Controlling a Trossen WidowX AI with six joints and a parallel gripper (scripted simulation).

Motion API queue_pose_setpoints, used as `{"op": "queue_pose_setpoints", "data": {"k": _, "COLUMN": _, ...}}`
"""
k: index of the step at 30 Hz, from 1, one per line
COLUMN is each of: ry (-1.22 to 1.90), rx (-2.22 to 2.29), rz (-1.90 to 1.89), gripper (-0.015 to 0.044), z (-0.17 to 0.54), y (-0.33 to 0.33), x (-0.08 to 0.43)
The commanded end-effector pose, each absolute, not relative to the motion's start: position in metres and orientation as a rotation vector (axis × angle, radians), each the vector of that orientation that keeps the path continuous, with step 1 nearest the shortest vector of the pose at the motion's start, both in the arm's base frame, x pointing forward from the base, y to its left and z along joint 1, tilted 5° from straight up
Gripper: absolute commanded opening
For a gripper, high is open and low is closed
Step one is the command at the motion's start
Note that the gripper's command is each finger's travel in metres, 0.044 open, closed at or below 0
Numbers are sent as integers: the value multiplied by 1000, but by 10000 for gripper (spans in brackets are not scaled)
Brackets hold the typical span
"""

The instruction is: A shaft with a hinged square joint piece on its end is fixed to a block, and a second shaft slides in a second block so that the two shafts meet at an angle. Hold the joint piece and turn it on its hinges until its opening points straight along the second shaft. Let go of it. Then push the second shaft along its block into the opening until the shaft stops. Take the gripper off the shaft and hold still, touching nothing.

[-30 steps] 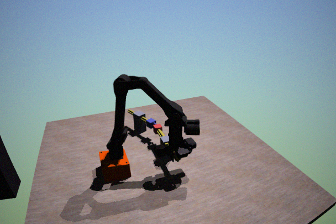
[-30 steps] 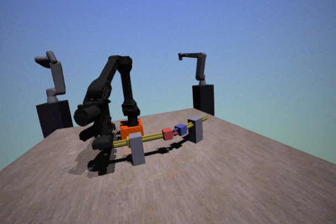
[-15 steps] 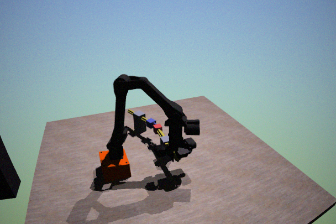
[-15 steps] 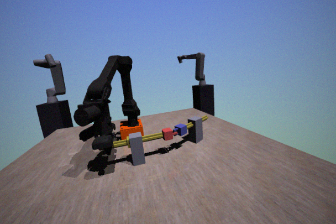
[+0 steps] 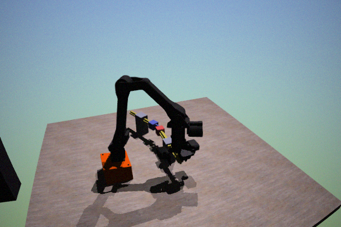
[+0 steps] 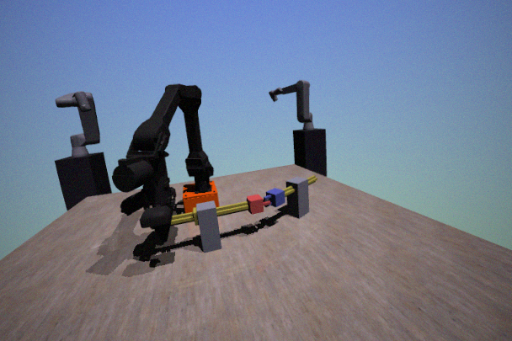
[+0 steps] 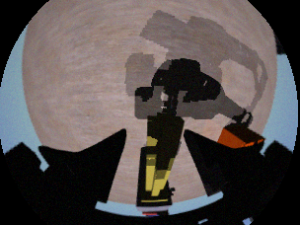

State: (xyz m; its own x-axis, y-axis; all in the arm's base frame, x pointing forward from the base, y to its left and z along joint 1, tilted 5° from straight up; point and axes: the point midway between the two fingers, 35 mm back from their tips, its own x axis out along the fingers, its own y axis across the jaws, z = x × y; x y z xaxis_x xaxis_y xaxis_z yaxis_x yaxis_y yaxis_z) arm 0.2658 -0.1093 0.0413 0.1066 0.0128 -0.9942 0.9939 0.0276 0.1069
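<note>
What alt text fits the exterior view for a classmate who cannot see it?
A black robot arm reaches down to the end of a yellow shaft, which passes a grey block and meets a red cube beside a blue cube.

2 gray arms [image 6: 90, 121] [image 6: 303, 100] on blk pedestals [image 6: 84, 178] [image 6: 310, 151].

A red cube [image 6: 255, 204] sits beside a blue cube [image 6: 275, 197] between two gray blocks [image 6: 209, 228].

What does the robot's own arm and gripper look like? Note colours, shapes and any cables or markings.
The arm is black, with slim links and bulkier, rounded joints. Its gripper is black too, with two broad fingers tapering to points in the wrist view. No lettering or loose cables can be made out.
</note>
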Motion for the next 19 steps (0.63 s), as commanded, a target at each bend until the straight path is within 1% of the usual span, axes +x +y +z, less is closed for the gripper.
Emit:
{"op": "queue_pose_setpoints", "data": {"k": 1, "ry": 1154, "rx": 1244, "rz": -1102, "gripper": 440, "z": 41, "y": -109, "x": 266}}
{"op": "queue_pose_setpoints", "data": {"k": 11, "ry": 1154, "rx": 1244, "rz": -1102, "gripper": 440, "z": 41, "y": -109, "x": 266}}
{"op": "queue_pose_setpoints", "data": {"k": 15, "ry": 1154, "rx": 1247, "rz": -1101, "gripper": 440, "z": 68, "y": -109, "x": 263}}
{"op": "queue_pose_setpoints", "data": {"k": 19, "ry": 1154, "rx": 1247, "rz": -1101, "gripper": 440, "z": 73, "y": -109, "x": 262}}
